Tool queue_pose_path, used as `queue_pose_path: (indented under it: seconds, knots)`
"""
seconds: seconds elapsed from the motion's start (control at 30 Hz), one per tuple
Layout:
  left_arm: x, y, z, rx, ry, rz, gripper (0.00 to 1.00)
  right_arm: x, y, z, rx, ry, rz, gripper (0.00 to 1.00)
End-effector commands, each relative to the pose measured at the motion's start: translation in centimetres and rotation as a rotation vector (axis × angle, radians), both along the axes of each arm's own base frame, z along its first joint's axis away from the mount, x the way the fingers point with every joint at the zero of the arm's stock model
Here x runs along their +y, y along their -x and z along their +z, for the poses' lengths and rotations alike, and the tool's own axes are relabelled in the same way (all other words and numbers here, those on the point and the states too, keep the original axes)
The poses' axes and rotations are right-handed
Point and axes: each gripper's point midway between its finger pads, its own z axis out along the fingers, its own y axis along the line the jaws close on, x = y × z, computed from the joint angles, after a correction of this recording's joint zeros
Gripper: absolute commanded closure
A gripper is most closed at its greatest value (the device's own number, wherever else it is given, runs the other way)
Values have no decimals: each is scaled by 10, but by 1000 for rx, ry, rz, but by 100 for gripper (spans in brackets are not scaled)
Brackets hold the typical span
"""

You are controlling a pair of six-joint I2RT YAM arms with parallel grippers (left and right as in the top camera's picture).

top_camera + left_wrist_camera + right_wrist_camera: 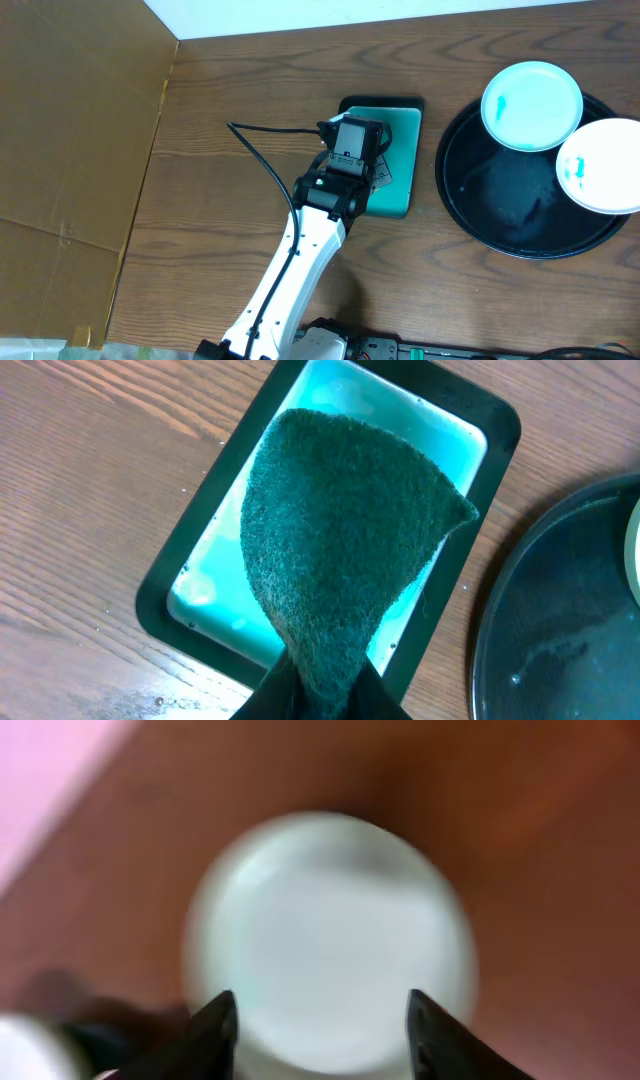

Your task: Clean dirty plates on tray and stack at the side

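Your left gripper [320, 685] clamped on green scouring pad [340, 540] above teal tray [165, 585]. Your right gripper [318, 1020] spread, blurred plate [330, 920] beneath, bench around it. Two more plates [531, 105] [603, 165] sit on round black tray [500, 215].

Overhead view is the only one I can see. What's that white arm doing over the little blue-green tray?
Observer: Its wrist camera shows the left gripper shut on a dark green scouring pad, which hangs above the teal tray.
Visitor: Is anything else in that tray?
Observer: Around the pad, only its glossy teal floor shows.
Visitor: I count two plates on the black tray. Is there another arm?
Observer: Yes. The right wrist camera is blurred, but it shows the right gripper open above another pale round plate. That one lies on the brown tabletop, not on the black tray.
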Motion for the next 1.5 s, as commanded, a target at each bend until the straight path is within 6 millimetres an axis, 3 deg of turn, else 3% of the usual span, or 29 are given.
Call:
queue_pose_path:
  seconds: [0.0,0.1,0.2,0.33,0.37,0.47,0.53,0.67,0.8,0.9,1.1,1.27,1.4,1.47]
  knots:
    - [3,-1,5,-18,-2,5,93,74,-40,55,-151,8,251,42]
    - [3,-1,5,-18,-3,4,93,128,-61,63,-202,78,413,40]
    - [3,-1,5,-18,-3,4,93,166,-77,52,-188,190,484,37]
    - [3,-1,5,-17,-3,4,93,198,-91,13,-94,332,479,38]
    - [3,-1,5,-17,-3,4,93,214,-95,-1,-88,336,533,39]
    - [3,-1,5,-17,-3,5,93,238,-101,-34,-62,348,618,44]
    - [3,-1,5,-17,-3,5,92,257,-102,-54,-50,372,711,39]
    - [3,0,4,-16,-3,5,93,284,-100,-75,-38,404,806,39]
    - [3,0,4,-16,-3,5,93,286,-100,-82,-1,494,773,50]
    - [3,0,4,-16,-3,4,92,283,-98,-88,20,504,766,44]
    - [3,0,4,-16,-3,5,93,290,-90,-111,62,454,808,48]
    - [3,0,4,-16,-3,4,93,303,-87,-113,45,376,828,66]
    - [3,0,4,-16,-3,4,92,309,-84,-111,46,372,844,94]
    - [3,0,4,-15,-3,4,93,311,-81,-107,52,371,851,99]
